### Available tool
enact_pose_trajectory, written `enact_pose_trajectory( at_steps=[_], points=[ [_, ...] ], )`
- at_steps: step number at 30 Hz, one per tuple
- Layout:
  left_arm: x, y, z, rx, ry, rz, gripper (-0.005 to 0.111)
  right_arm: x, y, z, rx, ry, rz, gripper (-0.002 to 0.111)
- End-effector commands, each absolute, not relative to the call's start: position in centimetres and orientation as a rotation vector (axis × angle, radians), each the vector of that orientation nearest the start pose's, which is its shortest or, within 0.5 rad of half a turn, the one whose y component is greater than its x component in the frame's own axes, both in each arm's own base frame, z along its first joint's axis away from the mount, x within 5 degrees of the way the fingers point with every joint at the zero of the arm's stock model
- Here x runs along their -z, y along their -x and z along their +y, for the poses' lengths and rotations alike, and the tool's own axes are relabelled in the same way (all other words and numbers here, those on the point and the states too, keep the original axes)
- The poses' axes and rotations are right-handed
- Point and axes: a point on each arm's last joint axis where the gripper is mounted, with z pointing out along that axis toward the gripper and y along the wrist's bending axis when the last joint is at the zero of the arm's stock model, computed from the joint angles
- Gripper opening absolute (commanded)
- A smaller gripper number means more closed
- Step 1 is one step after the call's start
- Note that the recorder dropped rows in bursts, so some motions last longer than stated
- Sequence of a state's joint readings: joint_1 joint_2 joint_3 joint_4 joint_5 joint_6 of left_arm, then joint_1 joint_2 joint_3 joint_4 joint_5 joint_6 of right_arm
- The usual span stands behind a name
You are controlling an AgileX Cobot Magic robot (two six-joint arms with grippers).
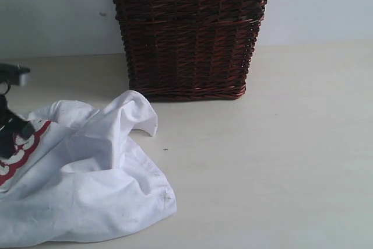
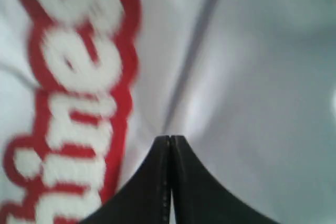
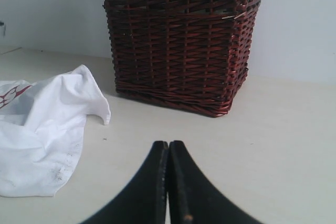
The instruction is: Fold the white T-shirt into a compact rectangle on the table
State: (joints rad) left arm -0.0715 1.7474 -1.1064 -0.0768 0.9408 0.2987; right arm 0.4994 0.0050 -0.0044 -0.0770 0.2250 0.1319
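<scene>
The white cotton short-sleeved T-shirt [image 1: 87, 185], with its red-outlined band of fuzzy white lettering [image 2: 79, 77], lies crumpled on the broad pale cream table [image 1: 280, 161] at about eight o'clock in the exterior view, running off the frame there. It looks light, thin and limp. It should drape and bunch rather than hold a shape, so a pinch on a single layer at a hem, shoulder seam or sleeve edge should serve better than a grab into the heap. The raised flap at the heap's one o'clock side and the rounded corner at its four o'clock side look like the freest edges to take. The black left gripper [image 2: 169, 139] is closed, its tips above the white cloth just beside the lettering, where a crease runs away from them. Whether a thin fold is nipped between the jaws I cannot tell. The black right gripper [image 3: 168, 142] is closed on nothing, over bare table, well apart from the shirt. A tall dark reddish-brown wicker basket [image 1: 189, 33] stands at twelve o'clock against the plain white wall [image 1: 52, 10], near the raised flap, so spreading that way is cramped. From two through five o'clock the table lies bare, which seems the best room for drawing the shirt flat and folding it.
</scene>
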Motion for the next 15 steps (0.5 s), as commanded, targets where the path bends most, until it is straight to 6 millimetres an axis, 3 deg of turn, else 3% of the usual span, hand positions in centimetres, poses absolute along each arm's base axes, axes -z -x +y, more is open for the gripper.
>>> enact_pose_trajectory(
  at_steps=[1, 4, 6, 10, 15],
  points=[
    [-20.9, -34.8, -3.3, 0.113, -0.270, 2.659, 0.023, -19.4, -5.0, 2.5, -0.402, 0.364, 1.676, 0.000],
    [-20.9, -36.7, -3.3, 0.111, -0.192, 2.563, 0.046, -19.4, -5.0, 2.5, -0.402, 0.364, 1.676, 0.000],
    [-20.7, -38.5, -3.4, 0.109, -0.190, 2.544, 0.055, -19.4, -5.0, 2.5, -0.402, 0.364, 1.676, 0.000],
    [-17.6, -42.0, -3.8, 0.099, -0.311, 2.647, 0.055, -19.4, -5.0, 2.5, -0.402, 0.364, 1.676, 0.000],
    [-14.0, -44.4, -4.1, 0.114, -0.412, 2.756, 0.055, -19.4, -5.0, 2.5, -0.402, 0.364, 1.676, 0.000]
  ],
)
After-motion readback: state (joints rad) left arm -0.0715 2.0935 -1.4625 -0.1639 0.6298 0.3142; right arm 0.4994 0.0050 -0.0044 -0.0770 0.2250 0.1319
